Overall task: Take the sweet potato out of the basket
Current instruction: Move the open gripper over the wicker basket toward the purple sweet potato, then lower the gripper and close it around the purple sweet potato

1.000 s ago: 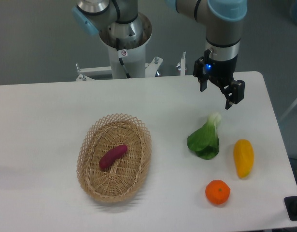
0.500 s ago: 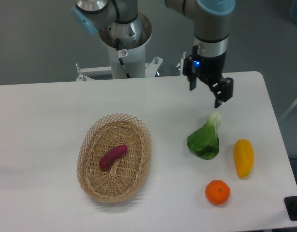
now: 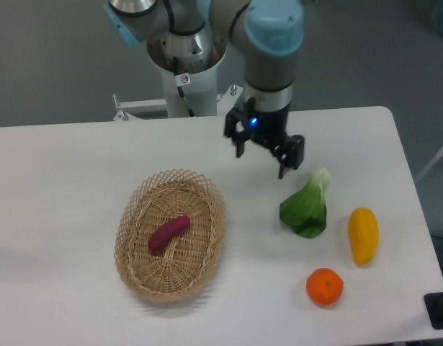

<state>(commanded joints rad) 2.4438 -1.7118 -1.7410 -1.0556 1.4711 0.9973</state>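
Hanging upper centre with jaws spread wide, the gripper (image 3: pixel 263 153) holds nothing — the sweet potato (image 3: pixel 168 233) lies lower left in the basket (image 3: pixel 133 210).

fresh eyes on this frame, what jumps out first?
The wicker basket at left-centre, with the purple sweet potato lying alone inside it. Next, the arm's gripper hanging open and empty above the table, between the basket and the produce. That produce sits at right: a bok choy, a yellow fruit and an orange.
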